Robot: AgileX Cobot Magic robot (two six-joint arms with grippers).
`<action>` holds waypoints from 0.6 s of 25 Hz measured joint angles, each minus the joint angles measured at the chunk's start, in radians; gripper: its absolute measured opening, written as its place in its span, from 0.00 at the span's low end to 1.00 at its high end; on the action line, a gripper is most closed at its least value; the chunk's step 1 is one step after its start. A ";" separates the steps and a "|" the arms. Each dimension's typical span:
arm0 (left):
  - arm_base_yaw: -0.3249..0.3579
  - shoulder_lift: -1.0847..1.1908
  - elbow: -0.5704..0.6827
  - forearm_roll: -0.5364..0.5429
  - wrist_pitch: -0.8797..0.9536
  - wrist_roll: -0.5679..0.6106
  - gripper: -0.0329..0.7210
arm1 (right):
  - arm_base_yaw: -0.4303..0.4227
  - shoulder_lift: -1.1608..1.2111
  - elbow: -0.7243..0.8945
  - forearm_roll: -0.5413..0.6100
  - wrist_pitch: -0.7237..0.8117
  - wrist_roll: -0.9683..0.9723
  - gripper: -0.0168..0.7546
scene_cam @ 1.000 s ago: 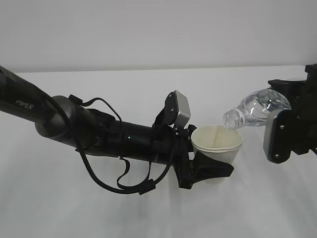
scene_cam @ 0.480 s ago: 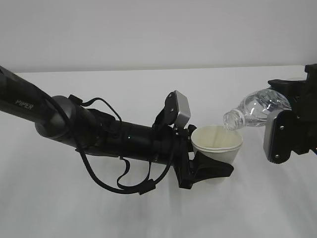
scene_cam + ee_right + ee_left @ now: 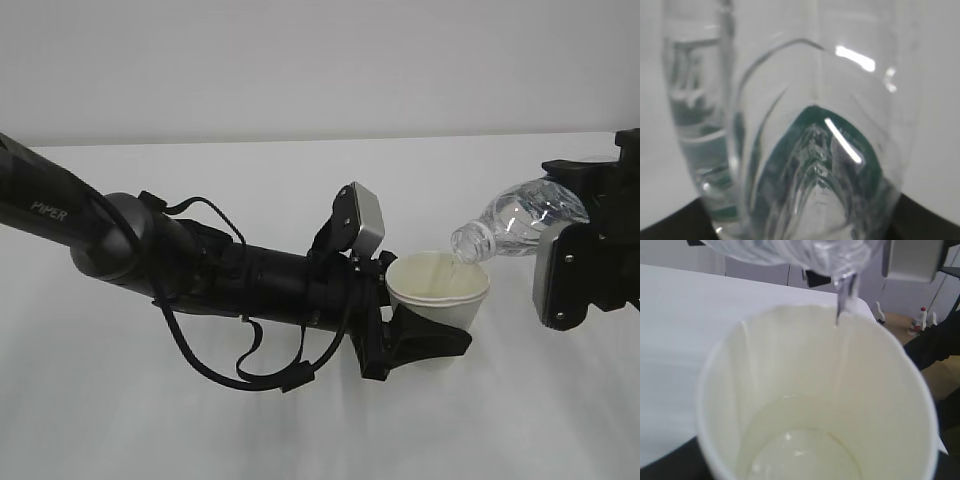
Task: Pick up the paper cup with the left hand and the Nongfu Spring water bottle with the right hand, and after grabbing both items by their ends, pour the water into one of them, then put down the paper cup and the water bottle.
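While water (image 3: 842,300) falls: mid-pour.
Left hand (image 3: 425,335): jaws clasp cup (image 3: 438,290).
Right hand (image 3: 590,255): jaws clasp tilted bottle (image 3: 515,222), mouth over cup's right rim.

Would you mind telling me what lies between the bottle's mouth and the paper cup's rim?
A thin stream of water falls from the bottle's mouth into the paper cup; the left wrist view shows it best.

— Where is free room seen?
— Bare white table (image 3: 480,420) lies near, left and far.
— What blocks the middle?
— The left hand (image 3: 425,345), paper cup (image 3: 438,290) and tilted Nongfu Spring water bottle (image 3: 515,222) at right.
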 joint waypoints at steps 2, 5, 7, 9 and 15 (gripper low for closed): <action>0.000 0.000 0.000 -0.004 0.000 0.000 0.66 | 0.000 0.000 0.000 0.000 0.000 -0.001 0.55; 0.000 0.000 0.000 -0.012 0.000 0.000 0.66 | 0.000 0.000 0.000 0.000 0.000 -0.002 0.55; 0.000 0.000 0.000 -0.014 0.000 0.000 0.66 | 0.000 0.000 0.000 0.000 0.000 -0.002 0.55; 0.000 0.000 0.000 -0.014 0.000 0.000 0.66 | 0.000 0.000 0.000 0.000 0.000 -0.002 0.55; 0.000 0.000 0.000 -0.016 0.000 0.000 0.66 | 0.000 0.000 0.000 0.000 0.000 -0.002 0.55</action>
